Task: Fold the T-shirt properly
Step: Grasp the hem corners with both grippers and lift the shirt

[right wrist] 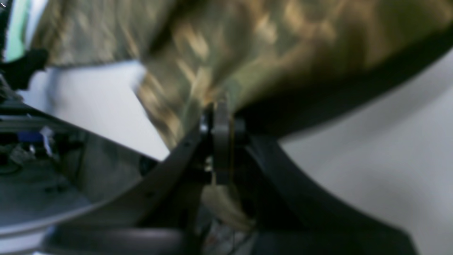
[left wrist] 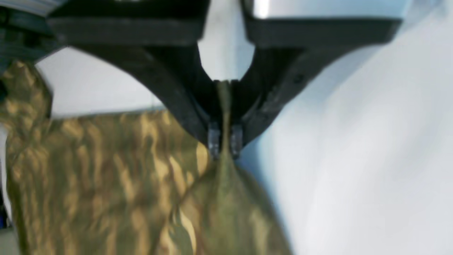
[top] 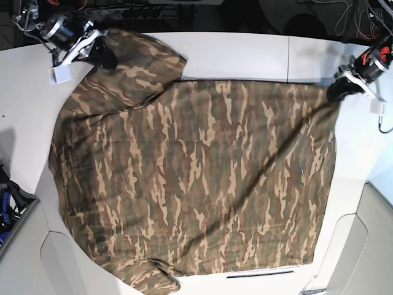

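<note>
T-shirt (top: 196, 178) cloth, camouflage in olive, brown and tan, lies spread flat over most of my white surface (top: 245, 55) in the base view, filling the middle of the frame; at the upper left my right hand (top: 101, 54) is clamped on the shirt's corner beside a folded-over sleeve; its wrist view shows cloth pinched between the closed fingers (right wrist: 221, 124); at the upper right my left hand (top: 336, 92) grips the other corner, fabric drawn up into a peak between its pads (left wrist: 213, 140).
</note>
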### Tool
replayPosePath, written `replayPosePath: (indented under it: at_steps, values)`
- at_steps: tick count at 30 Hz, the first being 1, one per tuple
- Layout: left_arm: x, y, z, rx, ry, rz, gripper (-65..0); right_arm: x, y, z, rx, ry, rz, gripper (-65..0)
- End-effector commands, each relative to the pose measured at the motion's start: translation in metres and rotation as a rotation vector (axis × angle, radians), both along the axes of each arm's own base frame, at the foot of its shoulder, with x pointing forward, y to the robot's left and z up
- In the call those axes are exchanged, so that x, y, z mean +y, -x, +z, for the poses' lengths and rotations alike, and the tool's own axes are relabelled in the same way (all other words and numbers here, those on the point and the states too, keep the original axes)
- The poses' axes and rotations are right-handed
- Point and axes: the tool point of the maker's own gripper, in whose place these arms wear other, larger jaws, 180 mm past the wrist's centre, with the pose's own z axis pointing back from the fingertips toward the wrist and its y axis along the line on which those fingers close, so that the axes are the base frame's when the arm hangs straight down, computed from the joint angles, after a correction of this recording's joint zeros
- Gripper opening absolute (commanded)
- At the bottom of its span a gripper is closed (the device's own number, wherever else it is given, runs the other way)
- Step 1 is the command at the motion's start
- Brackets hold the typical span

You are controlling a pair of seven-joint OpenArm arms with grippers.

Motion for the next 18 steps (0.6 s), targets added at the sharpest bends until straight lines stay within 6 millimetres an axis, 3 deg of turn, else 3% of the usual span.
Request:
replayPosePath:
  at_steps: [1,5,10,18]
  values:
    - [0.006,-0.011,0.021,-0.067,-0.013,-0.002,-65.0,-0.004,-0.008,0.016,-0.060,-0.002,-0.007,-65.0]
    - [0.002,-0.021,0.039,-0.129,-0.015,-0.013,-65.0,-0.014,-0.033,0.043,-0.164,0.012,-0.032,-65.0]
    - [0.003,-0.040,0.054,-0.194,-0.025,-0.010,-65.0,-0.022,-0.068,0.062,-0.265,0.054,-0.040,-65.0]
    - [-0.002,-0.088,0.066,-0.293,-0.159,-0.050,-65.0,-0.035,-0.128,0.088,-0.404,0.122,-0.061,-65.0]
